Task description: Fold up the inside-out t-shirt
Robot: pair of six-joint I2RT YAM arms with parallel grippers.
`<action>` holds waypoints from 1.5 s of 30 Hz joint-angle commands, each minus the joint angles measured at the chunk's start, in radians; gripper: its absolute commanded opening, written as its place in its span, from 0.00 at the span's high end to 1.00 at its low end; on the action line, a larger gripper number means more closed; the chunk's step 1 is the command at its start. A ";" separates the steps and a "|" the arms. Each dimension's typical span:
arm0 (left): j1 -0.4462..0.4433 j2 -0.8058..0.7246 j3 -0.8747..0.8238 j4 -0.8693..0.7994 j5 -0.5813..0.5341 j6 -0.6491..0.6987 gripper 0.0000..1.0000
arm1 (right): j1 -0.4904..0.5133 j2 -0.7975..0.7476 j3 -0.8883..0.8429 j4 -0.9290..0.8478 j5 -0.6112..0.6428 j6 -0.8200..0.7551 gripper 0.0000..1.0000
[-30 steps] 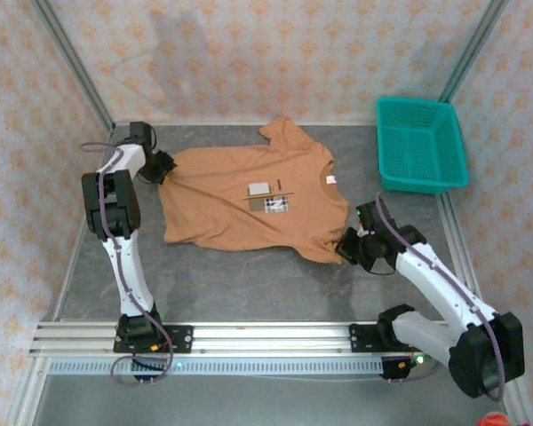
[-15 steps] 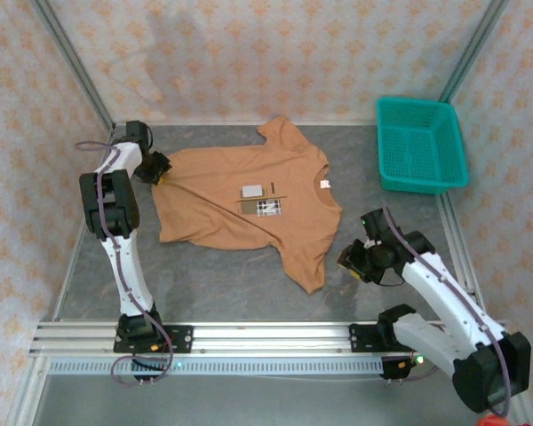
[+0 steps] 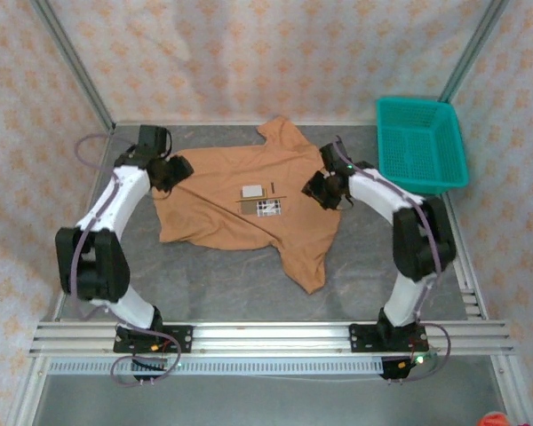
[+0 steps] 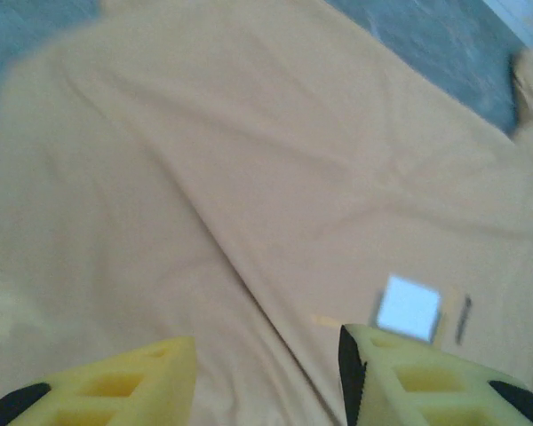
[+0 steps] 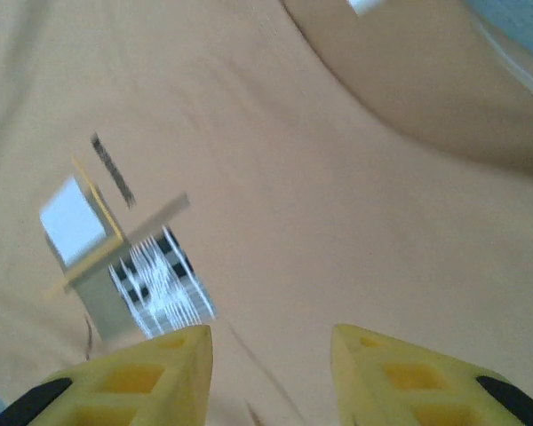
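The inside-out t-shirt (image 3: 240, 209) lay spread flat on the grey table (image 3: 213, 284), left of the teal basket (image 3: 424, 184). The left gripper (image 3: 171, 171) hung over its hem end and the right gripper (image 3: 324, 189) by the collar. Both had their jaws partly parted and gripped nothing.

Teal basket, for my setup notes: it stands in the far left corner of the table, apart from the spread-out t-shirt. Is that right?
No. The teal basket stands in the far right corner of the table, not the left, as the top external view shows. It is apart from the spread-out t-shirt.
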 commanded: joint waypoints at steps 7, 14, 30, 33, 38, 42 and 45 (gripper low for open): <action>0.067 0.029 -0.352 0.134 0.173 -0.035 0.53 | -0.125 0.185 -0.019 0.011 0.103 0.029 0.62; 0.194 0.040 -0.393 0.093 0.082 0.006 0.55 | -0.168 -0.053 -0.286 -0.017 0.254 0.018 0.62; 0.185 -0.264 -0.467 -0.047 -0.028 0.012 0.53 | -0.053 -0.142 -0.048 -0.150 0.192 -0.078 0.61; 0.184 -0.232 -0.491 -0.027 0.008 0.011 0.67 | -0.038 -0.132 -0.029 -0.154 0.183 -0.079 0.61; 0.185 -0.233 -0.536 0.011 -0.036 0.001 0.65 | -0.014 -0.140 -0.043 -0.137 0.169 -0.072 0.61; 0.184 -0.189 -0.538 0.058 -0.069 -0.012 0.54 | 0.008 -0.123 -0.042 -0.136 0.143 -0.071 0.61; 0.184 -0.143 -0.519 0.087 -0.086 -0.015 0.53 | 0.017 -0.117 -0.041 -0.133 0.135 -0.071 0.61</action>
